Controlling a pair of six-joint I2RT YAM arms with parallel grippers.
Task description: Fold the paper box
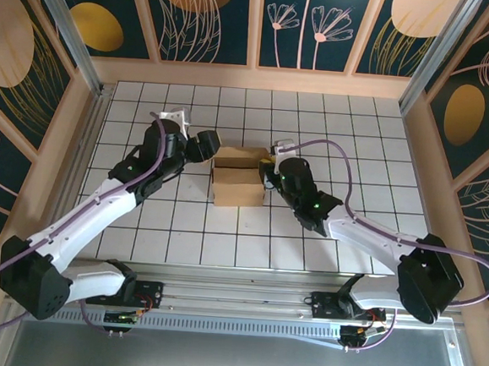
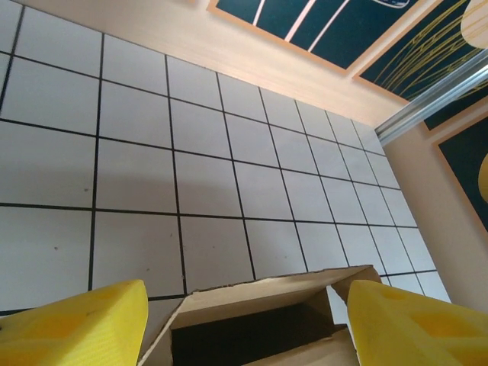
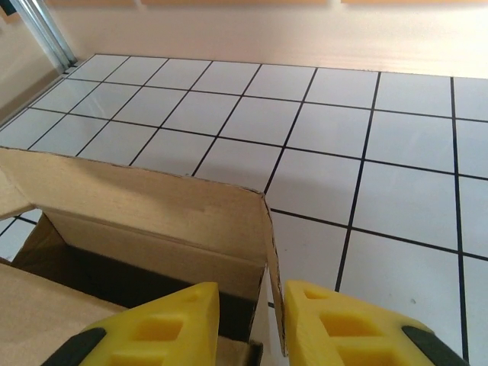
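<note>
White tiled surface (image 1: 140, 217), frame centre: the paper box (image 1: 237, 187). Right gripper (image 3: 244, 324) straddles its wall; left gripper (image 2: 244, 320) gapes wide, empty. A hard tug could tear it.

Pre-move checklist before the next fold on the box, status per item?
1. Paper box on the table between both arms: ok.
2. Right tool straddling the box's side wall, one yellow finger inside, one outside: ok.
3. Right tool clamped on that wall: not ok.
4. Left tool open, nothing between its fingers: ok.
5. Box top closed: not ok, cavity open.
</note>
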